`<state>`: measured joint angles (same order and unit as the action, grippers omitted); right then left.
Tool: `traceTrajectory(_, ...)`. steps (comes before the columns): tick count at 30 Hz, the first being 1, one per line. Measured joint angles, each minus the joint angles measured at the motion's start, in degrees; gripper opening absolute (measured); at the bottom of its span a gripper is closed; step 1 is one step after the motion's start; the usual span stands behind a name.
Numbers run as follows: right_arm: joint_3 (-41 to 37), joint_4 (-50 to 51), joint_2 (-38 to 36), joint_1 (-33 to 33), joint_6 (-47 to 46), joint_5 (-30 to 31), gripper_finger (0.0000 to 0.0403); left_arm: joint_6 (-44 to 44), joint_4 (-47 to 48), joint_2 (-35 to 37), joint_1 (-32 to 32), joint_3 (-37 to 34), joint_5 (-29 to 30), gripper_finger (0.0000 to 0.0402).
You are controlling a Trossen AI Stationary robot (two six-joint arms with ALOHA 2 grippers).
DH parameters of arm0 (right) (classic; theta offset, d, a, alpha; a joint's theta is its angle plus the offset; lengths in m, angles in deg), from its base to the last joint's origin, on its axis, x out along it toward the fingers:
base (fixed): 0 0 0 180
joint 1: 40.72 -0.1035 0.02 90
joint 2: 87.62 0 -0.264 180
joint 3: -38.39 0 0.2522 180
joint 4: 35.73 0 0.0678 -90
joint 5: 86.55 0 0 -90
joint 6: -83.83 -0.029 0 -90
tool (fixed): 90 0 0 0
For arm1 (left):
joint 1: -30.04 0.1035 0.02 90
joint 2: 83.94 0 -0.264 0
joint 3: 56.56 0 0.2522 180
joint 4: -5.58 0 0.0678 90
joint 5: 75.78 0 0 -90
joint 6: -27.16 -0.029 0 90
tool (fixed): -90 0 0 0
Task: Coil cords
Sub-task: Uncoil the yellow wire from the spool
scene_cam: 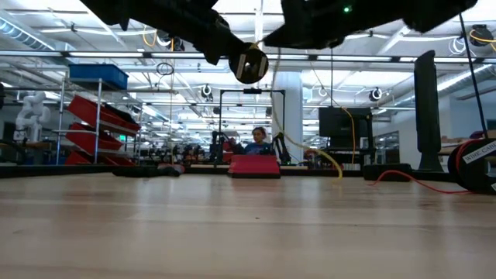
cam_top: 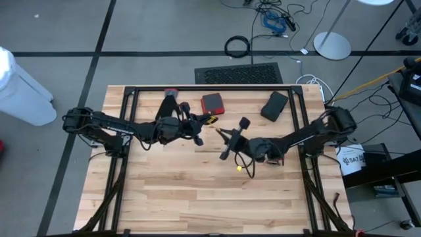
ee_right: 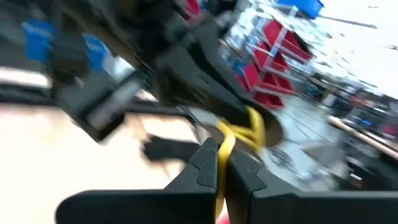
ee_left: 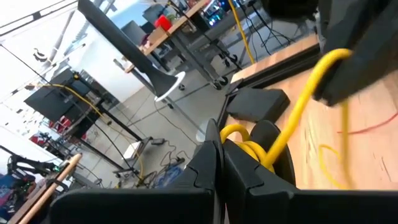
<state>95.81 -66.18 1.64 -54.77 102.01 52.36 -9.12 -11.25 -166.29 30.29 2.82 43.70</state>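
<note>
The yellow cord [ee_left: 292,118] is lifted above the wooden table [cam_top: 197,191], near its middle. One end of the cord is wound into small loops [ee_left: 239,138]. My left gripper [cam_top: 202,125] reaches in from the left and is shut on those loops. My right gripper [cam_top: 218,130] reaches in from the right, close to the left one, and is shut on the same cord a short way along. The rest of the cord hangs down to the table [scene_cam: 273,116], where a yellow bit [cam_top: 240,168] lies under the right arm. My left gripper [ee_left: 221,158] pinches the cord's small loops [ee_left: 235,132] between its two fingers, roughly level, coming from the table's left. The loops are clear of the table and stick out past the fingertips. My right gripper [ee_right: 222,152] pinches a single strand of the yellow cord [ee_right: 227,142] between its fingertips, level, from the table's right. The strand runs on a short way to the loops [ee_right: 255,127] in the left gripper, clear of the table.
A red box [cam_top: 212,102] and a black box [cam_top: 274,105] lie near the table's far edge. A dark thing with a red tip [cam_top: 171,95] lies at the far left. A thin red strand [scene_cam: 411,180] lies on the table at the right. A black frame rims the table [cam_top: 210,88].
</note>
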Motion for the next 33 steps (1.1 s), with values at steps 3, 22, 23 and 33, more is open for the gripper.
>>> traceTrajectory(3, 0.0, 9.77, -3.45, 0.57, -6.76, -0.11, 0.0, 1.7, -1.41, 0.0, 0.05, 0.01, -1.59, 0.001)
traceTrajectory(22, 0.0, 28.6, -1.28, 6.7, -29.1, -18.87, 0.0, 25.21, 11.86, -6.25, 7.51, -0.02, -15.44, 0.0011)
traceTrajectory(23, -0.02, 29.66, -1.25, 6.94, -29.41, -20.35, 0.0, 25.88, 11.73, -7.6, 7.51, 0.01, -16.07, 0.0011)
traceTrajectory(33, -0.04, 40.26, -1.19, 7.02, -35.53, -26.55, 0.0, 32.93, 7.99, -18.44, 7.45, 0.23, -21.49, 0.0011)
